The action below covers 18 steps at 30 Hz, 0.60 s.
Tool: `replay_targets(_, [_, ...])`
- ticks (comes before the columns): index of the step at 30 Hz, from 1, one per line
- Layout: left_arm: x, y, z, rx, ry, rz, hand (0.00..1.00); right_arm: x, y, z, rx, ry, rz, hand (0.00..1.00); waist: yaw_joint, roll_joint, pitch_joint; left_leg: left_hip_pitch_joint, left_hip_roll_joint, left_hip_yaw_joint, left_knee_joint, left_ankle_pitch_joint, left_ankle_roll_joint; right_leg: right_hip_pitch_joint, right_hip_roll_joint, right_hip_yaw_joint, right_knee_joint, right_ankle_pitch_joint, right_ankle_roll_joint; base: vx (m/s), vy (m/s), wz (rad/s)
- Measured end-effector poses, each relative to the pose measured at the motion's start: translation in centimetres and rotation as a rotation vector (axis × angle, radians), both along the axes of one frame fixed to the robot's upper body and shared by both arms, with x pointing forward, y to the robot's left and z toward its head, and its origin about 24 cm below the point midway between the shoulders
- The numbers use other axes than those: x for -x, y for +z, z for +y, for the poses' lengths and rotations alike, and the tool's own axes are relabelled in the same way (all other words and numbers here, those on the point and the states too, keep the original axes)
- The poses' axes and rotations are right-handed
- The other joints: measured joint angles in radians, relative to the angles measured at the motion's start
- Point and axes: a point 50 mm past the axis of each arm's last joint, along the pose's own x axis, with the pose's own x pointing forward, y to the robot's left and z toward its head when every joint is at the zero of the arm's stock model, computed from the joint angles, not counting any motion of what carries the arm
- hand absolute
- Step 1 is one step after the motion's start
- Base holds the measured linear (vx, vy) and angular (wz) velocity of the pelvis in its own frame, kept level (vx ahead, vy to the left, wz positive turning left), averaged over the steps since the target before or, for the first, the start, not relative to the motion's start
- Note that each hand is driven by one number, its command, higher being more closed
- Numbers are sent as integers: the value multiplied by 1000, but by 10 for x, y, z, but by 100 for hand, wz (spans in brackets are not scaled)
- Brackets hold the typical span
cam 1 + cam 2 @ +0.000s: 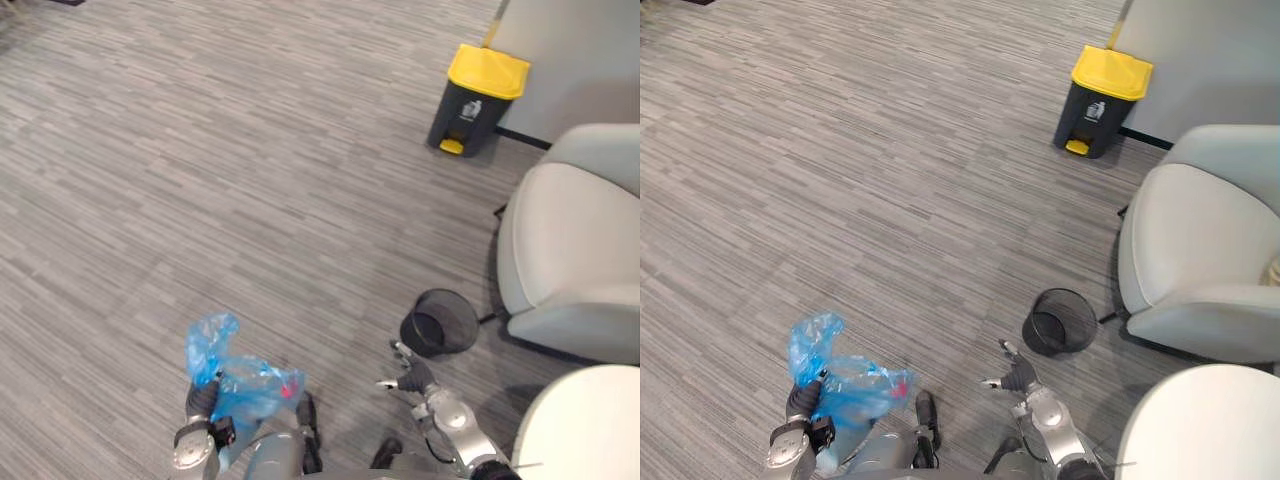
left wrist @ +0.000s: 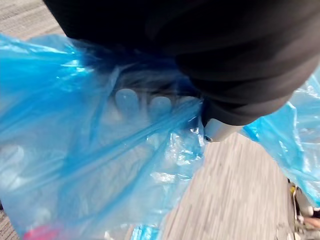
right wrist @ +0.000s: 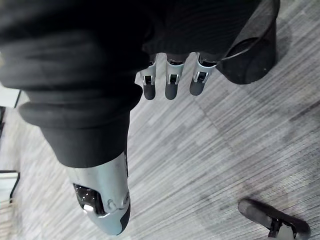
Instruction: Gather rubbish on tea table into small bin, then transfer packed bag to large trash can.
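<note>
Left hand [image 1: 200,400], low at the near edge of the head views, has its fingers curled round the bunched neck of a crinkled blue translucent plastic bag [image 1: 240,385], whose film drapes over the fingertips in the left wrist view; something red [image 1: 290,388] shows inside. That thin film is the first risk: it is slippery and gathered loosely, with a flap flaring above the grip, so a jolt while walking could let it slide free, tear, or spill rubbish onto the grey striped carpet [image 1: 250,150]. Right hand [image 1: 415,378] hangs empty with fingers straight and relaxed, just beside the small black mesh bin [image 1: 440,322]; a careless swing could knock that light bin over. Further right, the pale grey padded armchair [image 1: 570,250] borders the route, and the dangling bag might snag or the arm brush it if the path drifts that way. Farthest off, well apart from the bag, stands the dark grey trash can with a yellow lid [image 1: 478,100]. Its lid looks closed, so releasing the bag before it is lifted would leave the bag on top or on the floor.
</note>
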Motion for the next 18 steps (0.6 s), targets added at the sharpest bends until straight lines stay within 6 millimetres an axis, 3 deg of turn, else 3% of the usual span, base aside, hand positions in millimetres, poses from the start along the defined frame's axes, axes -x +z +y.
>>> replay_targets(1, [2, 1, 0, -1, -5, 2, 100, 3, -1, -4, -2, -38, 8, 0, -9, 10, 12, 6, 4, -16, 43, -31, 12, -82, -9, 145, 188, 58, -81, 155, 186, 60])
replay_targets(2, [1, 2, 1, -6, -7, -4, 100, 6, -2, -4, -13, -55, 12, 0, -18, 14, 20, 19, 5, -37, 51, -38, 17, -123, -5, 208, 271, 93, -95, 217, 153, 79])
replay_targets(3, [-3, 7, 5, -22, -14, -24, 100, 11, -3, -3, -33, -76, 16, 0, -29, 19, 38, 33, 6, -90, 63, -48, 32, -185, 35, 295, 375, 42, -40, 232, 55, 89])
replay_targets(4, [-9, 12, 7, -36, -19, -50, 100, 13, -3, -1, -49, -92, 14, 0, -33, 9, 44, 42, 6, -124, 58, -51, 37, -226, 85, 311, 387, -23, -28, 229, 18, 85])
replay_targets(6, [-18, 18, 8, -46, -28, -86, 100, 13, -1, -3, -92, -170, -4, 0, -45, -7, 56, 60, -13, -165, 47, -57, 40, -270, 121, 290, 321, -58, -32, 225, -10, 67])
replay_targets(8, [-29, 23, 4, -43, -47, -114, 100, 12, 1, -9, -114, -236, -26, 0, -63, -3, 64, 75, -37, -200, 38, -74, 40, -302, 132, 235, 181, -51, -25, 235, -13, 79])
replay_targets(11, [-45, 28, -7, -24, -91, -156, 100, 16, -3, -21, -118, -305, -1, 0, -78, 5, 81, 135, -58, -228, 9, -111, 13, -294, 139, 122, -172, 73, -18, 308, -12, 49])
replay_targets(12, [-45, 29, -9, -21, -103, -160, 100, 18, -4, -22, -116, -309, 7, 0, -80, 5, 82, 157, -65, -230, 5, -128, -2, -294, 137, 109, -223, 106, -23, 505, -71, 17])
replay_targets(14, [-43, 26, -16, -3, -128, -153, 100, 28, -9, -21, -118, -315, 43, 0, -82, 14, 84, 225, -55, -235, 18, -201, -48, -294, 152, 98, -168, 129, -65, 549, -133, 6])
replay_targets(15, [-34, 22, -20, 19, -127, -136, 100, 37, -13, -21, -118, -316, 68, 0, -77, 44, 74, 254, -3, -210, 87, -230, -119, -239, 193, 58, -151, 112, -99, 484, -138, 16])
replay_targets(16, [-34, 25, -22, 24, -129, -153, 100, 40, -12, -19, -124, -322, 65, 0, -97, 45, 74, 209, 28, -188, 228, -222, -115, -202, 212, 34, -158, 105, -112, 629, -209, 32])
replay_targets(17, [-29, 31, -23, 25, -128, -183, 100, 46, -9, -19, -127, -326, 48, 0, -115, 31, 65, 95, 86, -125, 574, -219, -116, -121, 257, -4, -211, 146, -167, 647, -215, -15])
replay_targets(18, [-26, 32, -31, 62, -110, -198, 100, 41, 2, -29, -98, -319, -5, 0, -93, 91, 61, 5, 202, -103, 845, -119, -105, -61, 340, 29, -234, 123, -205, 773, -186, -113])
